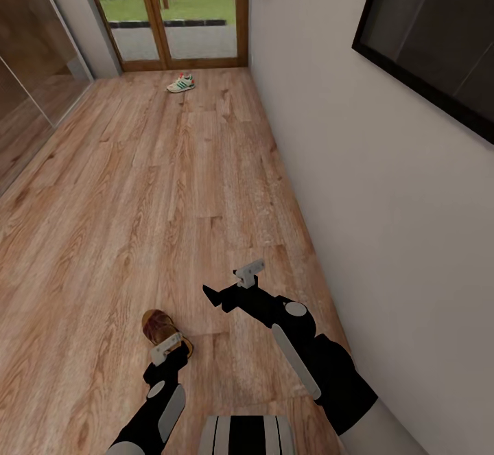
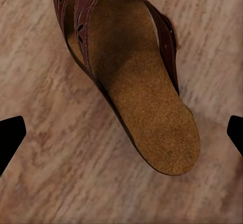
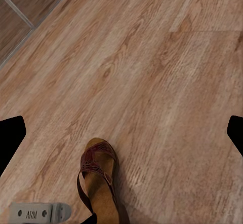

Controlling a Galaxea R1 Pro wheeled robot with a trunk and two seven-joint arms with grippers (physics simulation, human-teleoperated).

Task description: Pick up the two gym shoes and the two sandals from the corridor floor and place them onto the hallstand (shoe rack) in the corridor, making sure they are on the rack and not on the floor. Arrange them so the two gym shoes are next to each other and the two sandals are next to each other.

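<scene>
Your left gripper hangs spread wide right over a sandal, one dark fingertip on each side of the heel end of the footbed and nothing between them yet. That straddle looks chosen to let the jaws close across the narrow width of the sole rather than along its length. The sandal lies flat on the corridor floor, sole down, straps toward the far end.

Your right gripper is held up and forward, well apart from the sandal, also open and carrying nothing — from its wrist camera you see the same sandal below, so it serves as a lookout and stays out of the left arm's way.

Farther out, one gym shoe sits alone on the planks near the glass door at the corridor's end. The white wall runs close along your right side, so the right arm has little room to swing outward; the floor to your left and ahead is broad and open for turning with a shoe in hand.
</scene>
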